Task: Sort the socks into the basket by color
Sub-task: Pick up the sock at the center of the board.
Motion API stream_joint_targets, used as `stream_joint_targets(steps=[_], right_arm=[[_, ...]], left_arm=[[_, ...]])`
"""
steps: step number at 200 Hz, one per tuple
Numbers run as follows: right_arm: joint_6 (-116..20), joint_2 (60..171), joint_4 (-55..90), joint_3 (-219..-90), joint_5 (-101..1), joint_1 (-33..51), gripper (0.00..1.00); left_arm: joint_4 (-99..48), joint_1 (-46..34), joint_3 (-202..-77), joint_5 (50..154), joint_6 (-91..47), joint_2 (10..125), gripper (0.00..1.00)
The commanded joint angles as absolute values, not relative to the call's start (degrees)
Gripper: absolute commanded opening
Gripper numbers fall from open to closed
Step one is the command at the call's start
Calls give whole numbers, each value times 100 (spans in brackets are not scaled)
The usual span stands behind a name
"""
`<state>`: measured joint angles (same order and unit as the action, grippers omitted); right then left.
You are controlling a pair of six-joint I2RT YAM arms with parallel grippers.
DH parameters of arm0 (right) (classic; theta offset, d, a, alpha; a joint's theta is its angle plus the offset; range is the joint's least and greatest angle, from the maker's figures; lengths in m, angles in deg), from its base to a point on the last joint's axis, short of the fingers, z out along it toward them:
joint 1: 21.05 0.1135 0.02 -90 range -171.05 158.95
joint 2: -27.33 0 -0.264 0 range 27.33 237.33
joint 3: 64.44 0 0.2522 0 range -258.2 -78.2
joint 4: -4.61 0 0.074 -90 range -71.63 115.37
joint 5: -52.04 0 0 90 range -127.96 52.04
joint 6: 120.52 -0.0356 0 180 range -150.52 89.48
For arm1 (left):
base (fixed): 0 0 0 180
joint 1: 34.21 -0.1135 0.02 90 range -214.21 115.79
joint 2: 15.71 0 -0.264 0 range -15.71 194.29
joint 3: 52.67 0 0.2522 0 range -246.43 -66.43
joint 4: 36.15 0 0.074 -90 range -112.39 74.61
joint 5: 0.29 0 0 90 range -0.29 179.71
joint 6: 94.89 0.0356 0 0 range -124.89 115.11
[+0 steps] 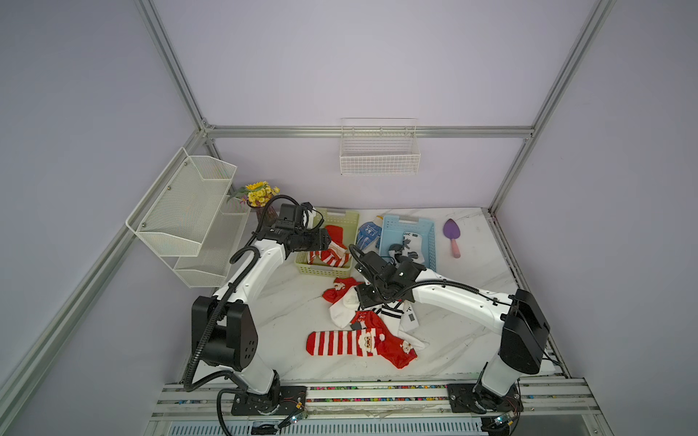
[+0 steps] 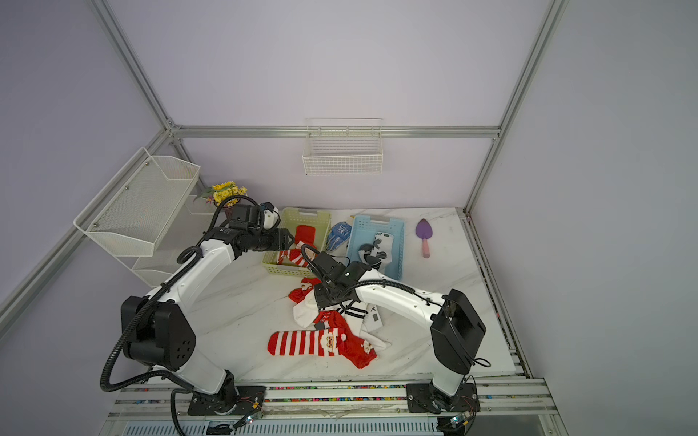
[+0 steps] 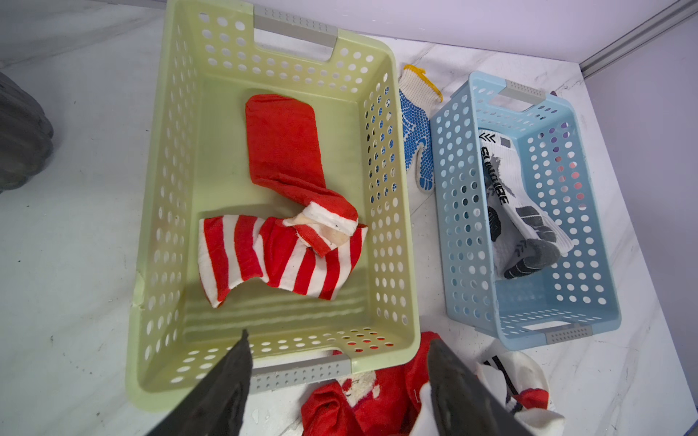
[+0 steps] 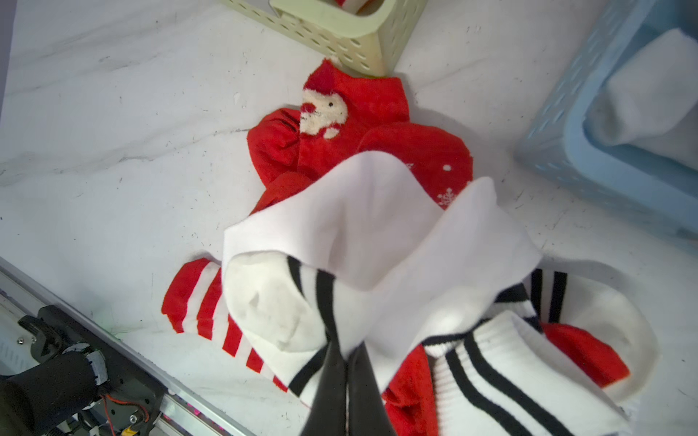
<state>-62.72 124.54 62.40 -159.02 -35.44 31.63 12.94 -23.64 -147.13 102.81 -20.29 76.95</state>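
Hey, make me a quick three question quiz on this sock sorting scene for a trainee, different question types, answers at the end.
1. True or false: the right gripper is shut on a white sock.
2. The left gripper, at the green basket, is: A) open and empty, B) shut on fabric, C) out of every view.
3. Fill in: between the green basket and the blue basket lies a ____.
Key: 1 true; 2 A; 3 blue-dotted glove.
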Motion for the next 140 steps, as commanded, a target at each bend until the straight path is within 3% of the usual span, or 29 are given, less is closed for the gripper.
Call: stream_joint_targets(steps=[1, 140], right_arm=[[-6171, 12147, 6426, -16338, -3300, 3200, 3], [-5359, 12252, 6969, -17501, -2826, 2348, 3]], left_arm=[[1180, -2392, -14553, 10362, -2008, 7543, 73], [1175, -2399, -14535, 10334, -2000, 7568, 73]])
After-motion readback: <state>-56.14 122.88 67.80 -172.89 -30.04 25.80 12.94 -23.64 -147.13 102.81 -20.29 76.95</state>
